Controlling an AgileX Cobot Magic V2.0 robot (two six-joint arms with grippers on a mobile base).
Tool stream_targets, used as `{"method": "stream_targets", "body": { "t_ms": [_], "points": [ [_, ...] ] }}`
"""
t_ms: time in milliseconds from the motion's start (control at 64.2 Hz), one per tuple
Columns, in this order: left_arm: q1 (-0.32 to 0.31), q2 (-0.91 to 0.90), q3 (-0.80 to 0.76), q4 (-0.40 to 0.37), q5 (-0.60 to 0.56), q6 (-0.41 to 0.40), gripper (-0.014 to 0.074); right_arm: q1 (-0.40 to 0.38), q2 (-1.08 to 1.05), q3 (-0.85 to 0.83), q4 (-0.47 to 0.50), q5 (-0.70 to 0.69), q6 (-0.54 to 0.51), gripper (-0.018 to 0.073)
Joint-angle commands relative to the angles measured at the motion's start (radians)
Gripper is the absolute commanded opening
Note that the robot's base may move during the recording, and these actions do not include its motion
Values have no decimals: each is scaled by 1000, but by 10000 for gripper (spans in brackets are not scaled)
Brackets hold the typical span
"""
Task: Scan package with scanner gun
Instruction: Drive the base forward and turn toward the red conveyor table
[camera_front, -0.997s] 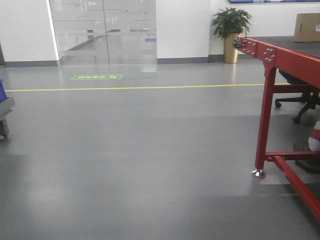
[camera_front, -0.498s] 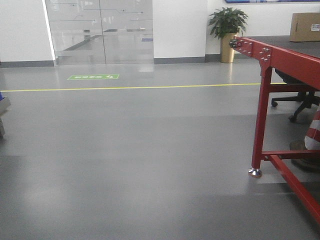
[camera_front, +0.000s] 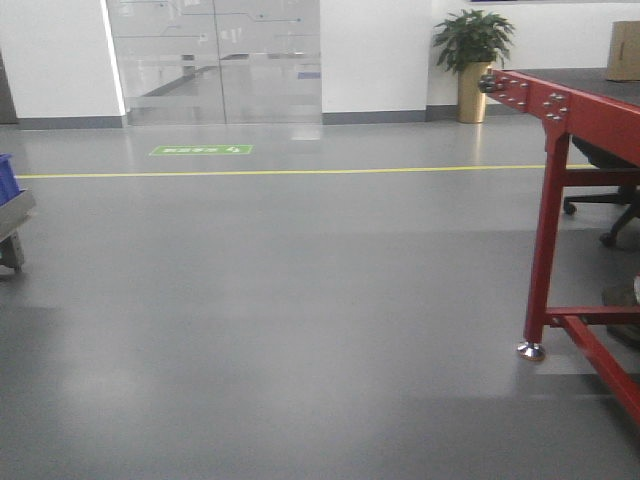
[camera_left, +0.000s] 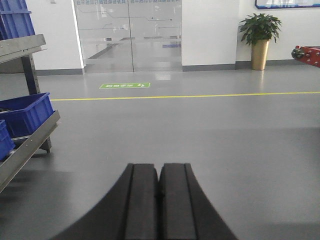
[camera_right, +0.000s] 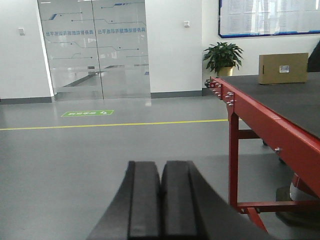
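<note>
On the far end of the red table (camera_right: 272, 127), the package (camera_right: 282, 68) is sitting upright, white sticker facing the right wrist camera. Scanner gun isn't showing in any view. Left gripper (camera_left: 159, 182) and right gripper (camera_right: 161, 187) are both riding with fingers pressed together, carrying nothing. Front view is drifting: versus half a second ago, the table leg, potted plant (camera_front: 472, 60) and package are sliding rightward. Package is now getting clipped by the frame edge, and a blue bin (camera_front: 6, 175) is creeping in at left. Looks like the base is yawing off the table, so the approach isn't lining up yet and scanning isn't starting.
</note>
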Motion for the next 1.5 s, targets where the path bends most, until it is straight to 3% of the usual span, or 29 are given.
{"method": "stream_targets", "body": {
  "t_ms": [0, 1480],
  "points": [
    [2, -4, -4, 3, -14, -8, -111, 3, -2, 0, 0, -18, -1, -155],
    [-1, -4, -4, 3, -14, -8, -111, 3, -2, 0, 0, -18, -1, -155]
  ]
}}
